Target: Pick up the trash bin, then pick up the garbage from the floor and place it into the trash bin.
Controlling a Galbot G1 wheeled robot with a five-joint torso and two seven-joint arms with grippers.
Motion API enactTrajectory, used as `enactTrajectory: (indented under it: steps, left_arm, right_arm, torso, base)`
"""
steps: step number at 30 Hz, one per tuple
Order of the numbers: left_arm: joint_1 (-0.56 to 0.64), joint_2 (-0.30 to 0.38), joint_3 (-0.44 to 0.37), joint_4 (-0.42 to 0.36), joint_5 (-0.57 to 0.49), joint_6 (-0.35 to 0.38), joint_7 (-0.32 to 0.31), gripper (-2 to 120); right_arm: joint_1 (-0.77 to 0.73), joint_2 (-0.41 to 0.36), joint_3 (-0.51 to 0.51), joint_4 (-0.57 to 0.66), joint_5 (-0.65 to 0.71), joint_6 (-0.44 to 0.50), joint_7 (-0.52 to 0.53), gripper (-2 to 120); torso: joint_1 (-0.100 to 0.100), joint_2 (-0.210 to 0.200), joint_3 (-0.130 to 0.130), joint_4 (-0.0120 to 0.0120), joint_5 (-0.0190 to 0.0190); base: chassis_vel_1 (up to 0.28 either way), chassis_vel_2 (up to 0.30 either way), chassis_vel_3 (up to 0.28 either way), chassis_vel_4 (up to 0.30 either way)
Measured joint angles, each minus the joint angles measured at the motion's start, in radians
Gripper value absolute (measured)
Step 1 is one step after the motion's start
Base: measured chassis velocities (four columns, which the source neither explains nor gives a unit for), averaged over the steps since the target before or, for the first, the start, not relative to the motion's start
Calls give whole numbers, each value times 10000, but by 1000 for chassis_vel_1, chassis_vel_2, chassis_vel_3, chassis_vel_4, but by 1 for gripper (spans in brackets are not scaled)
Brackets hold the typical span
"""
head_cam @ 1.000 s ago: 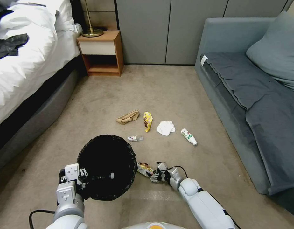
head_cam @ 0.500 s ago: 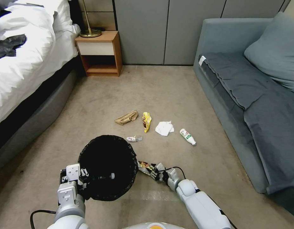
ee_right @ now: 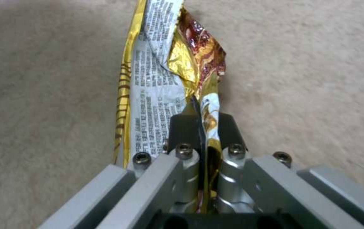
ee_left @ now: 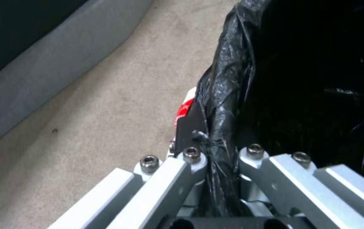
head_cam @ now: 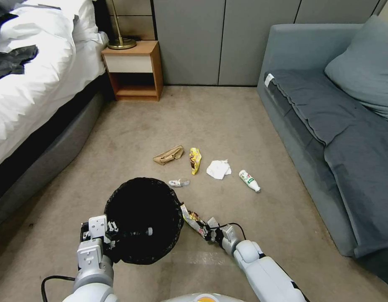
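My left gripper is shut on the left rim of the trash bin, which is lined with a black bag. A gold snack wrapper is pinched in my shut right gripper, on the floor beside the bin's right rim. The wrapper sticks out from the black pads. Farther out on the carpet lie a brown paper bag, a yellow wrapper, a white tissue, a small bottle and a small clear packet.
A bed runs along the left, with a wooden nightstand at its head. A grey sofa lines the right. Grey wall panels close the far side. Open carpet lies between the bed and the sofa.
My right gripper has closed on the gold wrapper on the carpet, beside the bin's right rim. The left gripper and the bin have stayed put.
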Motion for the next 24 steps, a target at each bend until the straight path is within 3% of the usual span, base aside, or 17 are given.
enactTrajectory:
  steps: [5,10,13,14,17,18,22,24]
  left_arm:
    - [-43,47,-42,7,-56,1,3,1]
    - [-116,165,-187,33,-186,36,6,1]
    - [-143,229,-222,33,-242,58,6,1]
    - [-143,229,-222,33,-242,58,6,1]
    - [-180,262,-188,44,-251,70,6,1]
    - [-180,262,-188,44,-251,70,6,1]
    - [-259,296,-8,120,-252,102,6,1]
    - [-278,311,27,131,-251,110,6,1]
  right_arm:
    - [-258,-151,354,820,176,128,155,0]
    - [-819,-355,1401,2504,309,655,152,0]
    - [-1342,-630,1966,4352,867,702,160,0]
    - [-1342,-630,1966,4352,867,702,160,0]
    - [-1918,-924,2335,6566,1848,520,146,0]
    - [-1918,-924,2335,6566,1848,520,146,0]
    - [-3051,-1412,2389,10330,3597,67,73,0]
    - [-3339,-1533,2230,11026,3850,0,41,0]
  torso:
    - [0,0,0,-6,-12]
    - [0,0,-1,-3,-5]
    - [1,0,-1,-4,-3]
    - [1,0,-1,-4,-3]
    - [0,0,-1,-3,0]
    - [0,0,-1,-3,0]
    - [0,0,-2,-4,-5]
    - [-1,0,-3,-4,-5]
  base:
    - [0,0,0,0]
    - [0,0,0,0]
    - [0,0,0,0]
    - [0,0,0,0]
    - [0,0,0,0]
    - [0,0,0,0]
    - [0,0,0,0]
    - [0,0,0,0]
